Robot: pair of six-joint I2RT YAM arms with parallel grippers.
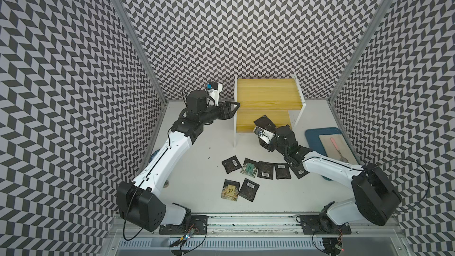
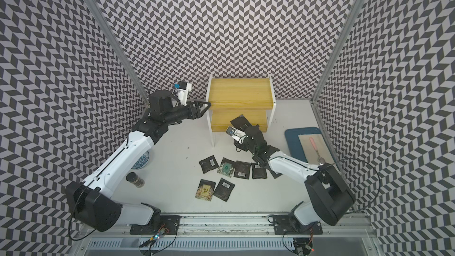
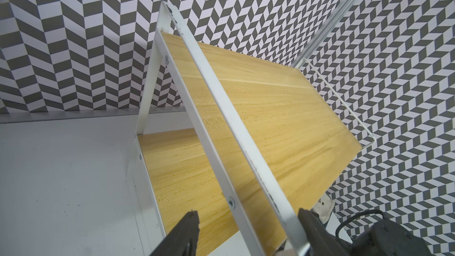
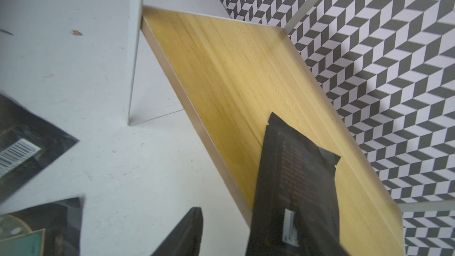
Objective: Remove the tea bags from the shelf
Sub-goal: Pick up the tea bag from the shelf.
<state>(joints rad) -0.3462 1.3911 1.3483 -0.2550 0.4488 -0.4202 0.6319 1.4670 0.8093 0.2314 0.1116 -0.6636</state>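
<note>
A small flat black square sachet [image 1: 263, 121] is seen tilted on the lower yellow wooden board of the two-tier stepped shelf [image 1: 268, 92], right at the tips of the right jaws. Those jaws are held open about it. In the right wrist view the sachet [image 4: 295, 188] is laid against one side, while a strip of the white bench [image 4: 147, 168] is shown between it and the other finger [image 4: 187, 230].

The left jaws are set part-open astride the shelf's thin white side panel [image 3: 221, 129], level with the upper board, and a gap is left beside one finger [image 3: 189, 232].

Seven more flat black sachets [image 1: 265, 169], most labelled with white barcodes, are spread on the bench well behind the right jaws, by that arm's forearm. One is partly covered by the arm. A dark blue rectangular tray [image 1: 311, 141] is placed off to the outer side of the right jaws.
</note>
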